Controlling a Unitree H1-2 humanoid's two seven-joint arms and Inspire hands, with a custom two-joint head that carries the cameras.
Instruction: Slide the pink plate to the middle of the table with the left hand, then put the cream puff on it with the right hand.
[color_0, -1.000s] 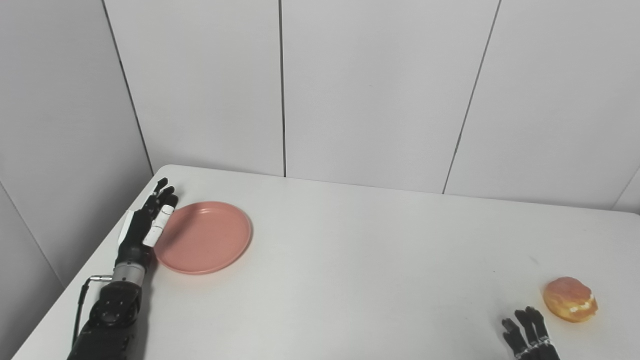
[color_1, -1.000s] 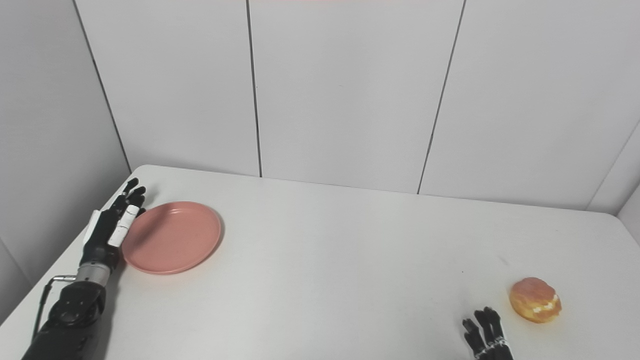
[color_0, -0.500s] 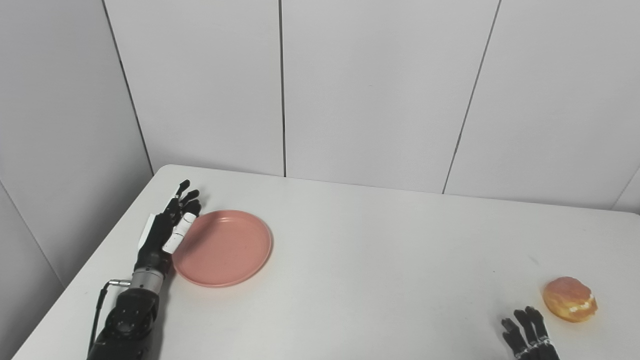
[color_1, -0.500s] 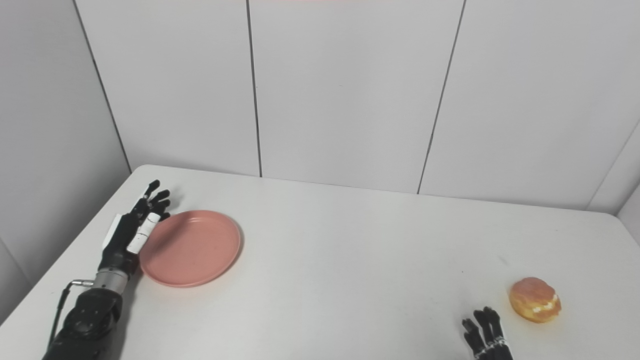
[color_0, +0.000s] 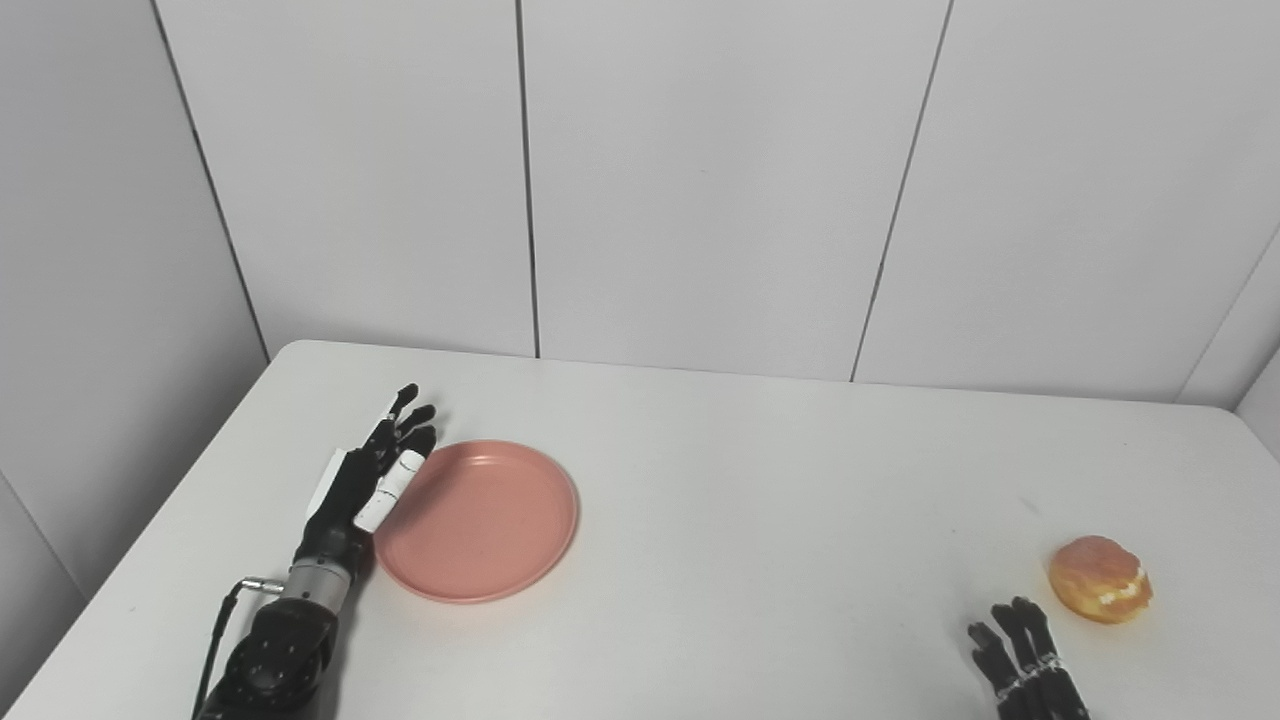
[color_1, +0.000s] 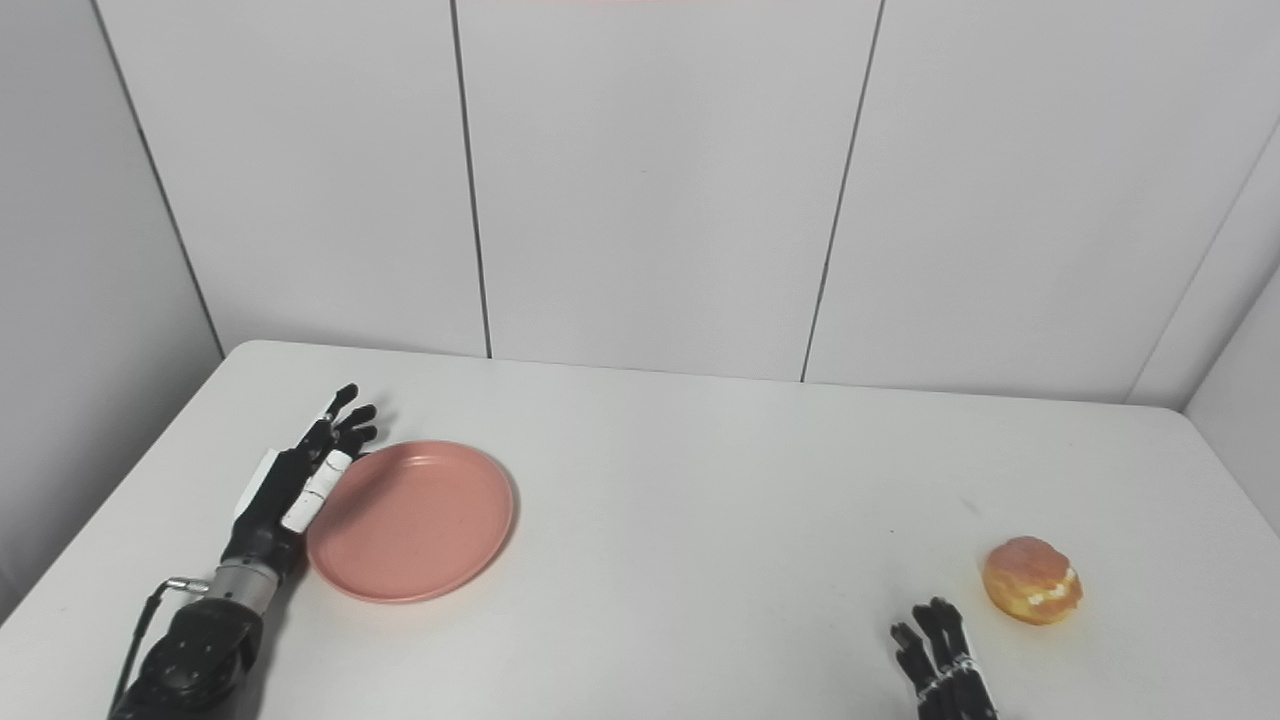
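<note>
Pink plate (color_0: 478, 520): lies flat on the white table (color_0: 720, 500), in the left half of it, nearer the left edge than the middle. It is bare, with nothing on it.

Left hand (color_0: 363, 484): set on edge against the plate's left rim, fingers (color_0: 405, 402) stretched out straight and apart, pointing toward the far wall — holding nothing. The side of the hand touches or very nearly touches the rim; the exact contact is too fine to tell. Its forearm runs back from the plate toward the near edge of the table, with a thin cable looping off the wrist.

Cream puff (color_0: 1099, 579): sits on the table far to the right of the plate, well apart from it, close to the table's right edge. It is golden brown with a pale band of filling along its lower side.

Right hand (color_0: 1022, 660): low at the near edge of the table, far right of the plate and just left of the cream puff, not touching it. Only the dark fingers show, spread and pointing away from the robot — empty.

Table: white and plain, meeting grey wall panels (color_1: 640, 180) behind the plate.
</note>
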